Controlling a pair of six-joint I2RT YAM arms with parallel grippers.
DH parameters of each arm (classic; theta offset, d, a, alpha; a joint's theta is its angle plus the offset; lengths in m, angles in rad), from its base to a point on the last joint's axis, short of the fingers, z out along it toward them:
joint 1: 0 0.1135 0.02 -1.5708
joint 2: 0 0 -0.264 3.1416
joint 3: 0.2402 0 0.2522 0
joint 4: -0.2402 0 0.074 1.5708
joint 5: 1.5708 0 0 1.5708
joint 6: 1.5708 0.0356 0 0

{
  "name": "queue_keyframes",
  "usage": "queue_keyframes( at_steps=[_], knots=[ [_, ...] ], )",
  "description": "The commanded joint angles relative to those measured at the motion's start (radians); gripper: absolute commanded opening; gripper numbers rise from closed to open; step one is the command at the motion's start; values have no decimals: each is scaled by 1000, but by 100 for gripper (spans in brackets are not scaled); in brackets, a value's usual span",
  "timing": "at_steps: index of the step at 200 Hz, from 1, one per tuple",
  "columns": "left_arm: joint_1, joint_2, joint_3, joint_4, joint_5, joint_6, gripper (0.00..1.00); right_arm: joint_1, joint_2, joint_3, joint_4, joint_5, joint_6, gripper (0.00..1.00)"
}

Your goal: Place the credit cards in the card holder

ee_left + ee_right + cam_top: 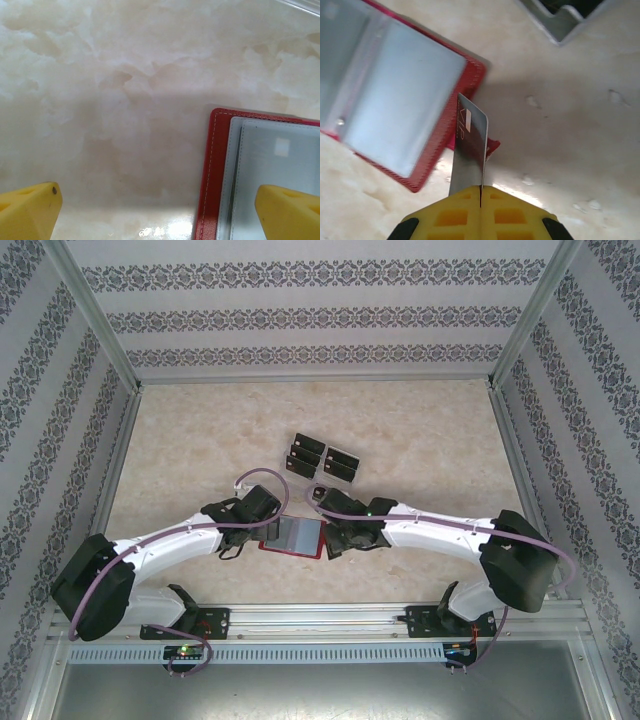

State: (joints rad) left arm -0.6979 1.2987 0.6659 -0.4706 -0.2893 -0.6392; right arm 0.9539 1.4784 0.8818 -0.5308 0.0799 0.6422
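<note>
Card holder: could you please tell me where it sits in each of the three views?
Top external: card holder low centre.
Left wrist: card holder lower right, red stitched edge.
Right wrist: card holder upper left, open, behind the card.
Shared landmark: the marbled table.

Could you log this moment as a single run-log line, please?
left gripper: open above wallet edge | right gripper: shut on card, at open wallet's edge | card: not yet inserted
</note>
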Motion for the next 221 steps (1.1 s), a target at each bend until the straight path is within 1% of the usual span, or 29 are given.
queue_keyframes(
  at_steps=[1,25,54,67,91,122,157,192,221],
  knots=[
    [14,14,1,-63,-20,-21,100,-37,-4,8,-78,60,-59,0],
    [14,45,4,-95,-55,-37,100,-67,-14,12,-86,59,-78,0],
    [15,43,-1,-115,-108,-53,100,-89,-14,19,-83,54,-97,0],
    [15,56,6,-114,-106,-49,100,-94,-9,23,-85,56,-103,0],
    [15,62,3,-81,-68,-40,100,-117,-3,26,-89,63,-117,0],
    [11,1,-13,-22,-22,-19,100,-119,-51,41,-85,-6,-119,0],
    [8,-50,-2,15,35,21,100,-118,-140,47,-35,-161,-69,0],
    [-19,-23,12,55,76,45,100,-116,-176,20,72,-235,13,0],
    [-51,29,26,78,81,45,100,-111,-130,-41,207,-281,85,0]
  ],
)
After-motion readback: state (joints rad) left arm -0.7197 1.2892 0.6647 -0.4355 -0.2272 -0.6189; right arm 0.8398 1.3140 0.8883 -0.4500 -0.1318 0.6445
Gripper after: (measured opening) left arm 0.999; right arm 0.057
